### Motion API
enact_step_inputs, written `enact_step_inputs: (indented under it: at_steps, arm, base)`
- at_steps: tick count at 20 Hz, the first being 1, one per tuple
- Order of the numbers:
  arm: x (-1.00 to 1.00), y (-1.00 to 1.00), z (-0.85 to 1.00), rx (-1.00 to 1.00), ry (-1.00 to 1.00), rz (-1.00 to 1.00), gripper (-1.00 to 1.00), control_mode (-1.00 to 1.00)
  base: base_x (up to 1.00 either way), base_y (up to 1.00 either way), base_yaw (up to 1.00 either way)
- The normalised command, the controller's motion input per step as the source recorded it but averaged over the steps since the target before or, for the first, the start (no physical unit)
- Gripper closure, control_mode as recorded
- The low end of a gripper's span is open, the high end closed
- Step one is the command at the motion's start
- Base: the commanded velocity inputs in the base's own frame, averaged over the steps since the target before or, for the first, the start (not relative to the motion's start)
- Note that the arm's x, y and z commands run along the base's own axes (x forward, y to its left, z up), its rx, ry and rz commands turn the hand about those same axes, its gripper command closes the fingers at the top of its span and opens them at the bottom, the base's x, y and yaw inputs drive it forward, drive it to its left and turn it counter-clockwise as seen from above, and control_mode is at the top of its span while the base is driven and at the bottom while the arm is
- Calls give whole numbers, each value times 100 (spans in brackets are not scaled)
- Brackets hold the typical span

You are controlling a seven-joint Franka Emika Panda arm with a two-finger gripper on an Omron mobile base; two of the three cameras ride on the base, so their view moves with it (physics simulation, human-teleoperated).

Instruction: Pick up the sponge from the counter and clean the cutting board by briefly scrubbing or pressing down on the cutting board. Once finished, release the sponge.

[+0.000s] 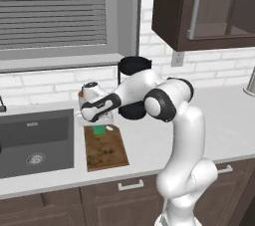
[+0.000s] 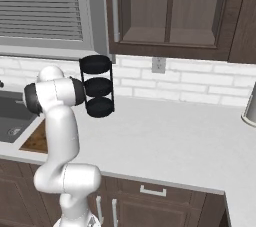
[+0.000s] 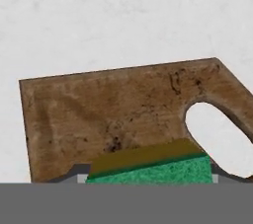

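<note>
Though the arm crowds the spot in the left base view, the sponge [image 1: 99, 130] shows as a small green block under the gripper [image 1: 101, 122], at the far end of the cutting board [image 1: 104, 150]; whether it presses on the wood or hangs just above, I cannot tell from here. The board lies on the counter [image 1: 149, 143] just beside the sink [image 1: 35, 140], its long axis running from the cabinet edge toward the wall.

From the right base view the arm hides the work; a brown sliver of the board [image 2: 36, 142] peeks out by its lower link, with a dark three-tier rack [image 2: 98, 86] standing behind.

In the hand view the sponge [image 3: 153, 168] sits low between the fingertips [image 3: 81, 176], green layer and yellow layer both showing, its long side lying across the grip; so the pincer looks pinched on the sponge's short sides. The stained wood spreads beyond, the pale handle hole [image 3: 217, 136] and the clipped corner to the right.

I would judge the sponge light, soft and springy; it will squash under a hard squeeze, so a moderate hold across the middle of its narrow width suits it, leaving a broad face free to meet the board; the board itself looks stiff and flat, and might slide on the smooth counter if shoved sideways.
</note>
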Motion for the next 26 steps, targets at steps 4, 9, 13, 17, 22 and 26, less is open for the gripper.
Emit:
enact_step_inputs:
  at_steps: [4, 9, 13, 17, 22, 26]
  arm:
    - [-2, 48, -33, 0, -5, 6, 100, -100]
    - [-29, 20, -25, 0, 2, 1, 100, -100]
    - [-69, 0, -3, 1, -6, 0, 100, -100]
    - [-96, 0, -18, 1, -14, 1, 100, -100]
    - [-93, -2, -95, 2, -1, 2, 100, -100]
    - [-46, -30, -60, 0, -8, 0, 100, -100]
  base:
    - [0, 0, 0]
    - [0, 0, 0]
    - [0, 0, 0]
    - [0, 0, 0]
    - [0, 0, 0]
    - [0, 0, 0]
